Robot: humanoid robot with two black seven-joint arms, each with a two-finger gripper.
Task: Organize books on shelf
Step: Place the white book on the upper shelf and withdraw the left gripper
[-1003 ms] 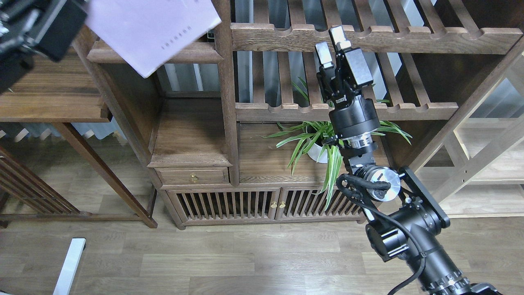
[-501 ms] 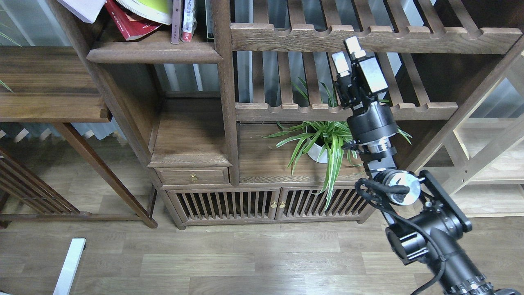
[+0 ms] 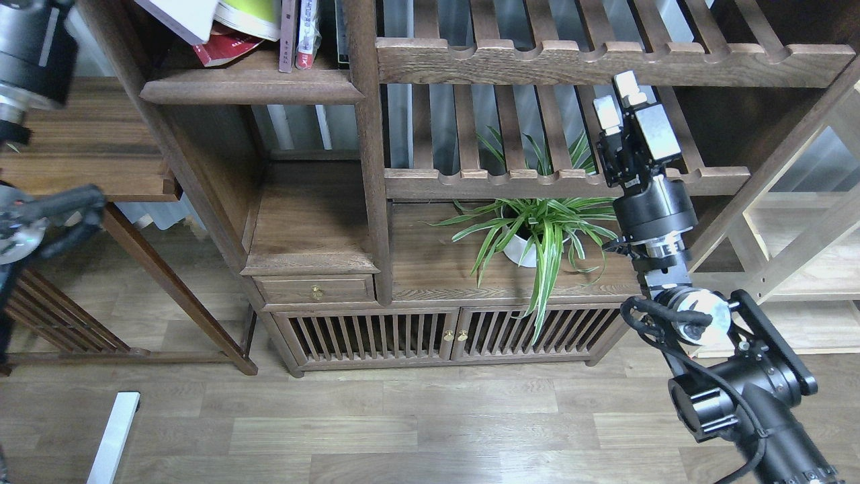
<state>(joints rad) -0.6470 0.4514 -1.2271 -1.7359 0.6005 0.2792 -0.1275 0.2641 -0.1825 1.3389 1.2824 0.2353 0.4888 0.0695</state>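
Books sit at top left on the shelf [image 3: 248,84], the dark plank with the rounded front edge, in the narrow compartment. White book [image 3: 181,15] is tilted; dark red book [image 3: 225,48] flat beneath it; yellow-green book [image 3: 255,15] slanted against two thin upright spines [image 3: 299,33]. None of the three stands upright, so I judge the tidying unfinished. Right gripper [image 3: 619,97] is raised in front of the slatted rack [image 3: 571,178], fingers apart, holding nothing, well away from the books. Left arm [image 3: 30,60] enters at the left edge; its gripper is out of frame, state unknown. Risks from here: the white book could nudge the pile; pushing the slanted yellow-green book may tip the thin spines; the right arm hangs just above the potted plant [image 3: 531,235] and could brush its leaves when swinging across
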